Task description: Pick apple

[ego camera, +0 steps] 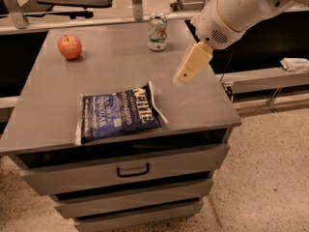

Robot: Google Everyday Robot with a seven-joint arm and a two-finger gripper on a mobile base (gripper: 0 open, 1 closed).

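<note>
The apple (70,46) is small, round and red-orange, and sits at the far left corner of the grey cabinet top (111,76). My gripper (186,74) hangs on the white arm above the right part of the top, far to the right of the apple and apart from it. It holds nothing that I can see.
A soda can (157,31) stands upright at the far right of the top. A blue chip bag (118,115) lies flat near the front edge. The cabinet has drawers below. A chair base and shelving stand behind, and speckled floor lies to the right.
</note>
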